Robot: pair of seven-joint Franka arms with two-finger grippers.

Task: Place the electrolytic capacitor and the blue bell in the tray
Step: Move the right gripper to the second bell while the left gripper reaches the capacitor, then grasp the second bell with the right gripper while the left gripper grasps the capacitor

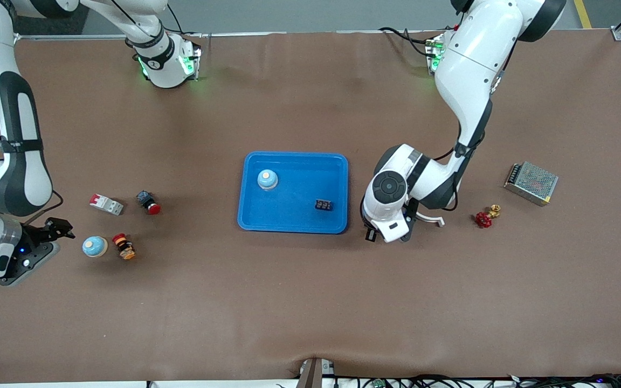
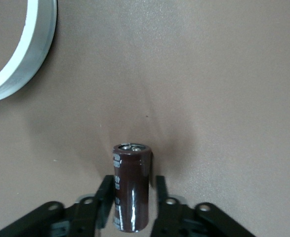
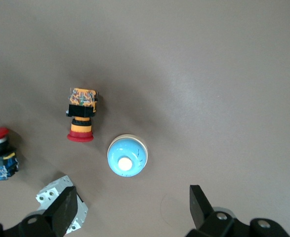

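Note:
A dark brown electrolytic capacitor sits between the fingers of my left gripper, which is closing on it low over the table. In the front view the left gripper is beside the blue tray, toward the left arm's end, and the hand hides the capacitor. One blue bell sits in the tray. Another blue bell rests on the table at the right arm's end. Above that area my right gripper is open and empty, with the bell well below its fingertips.
A small black part lies in the tray. Near the table bell are an orange-red button, a red mushroom button and a red-white breaker. A mesh power supply and a red valve lie toward the left arm's end.

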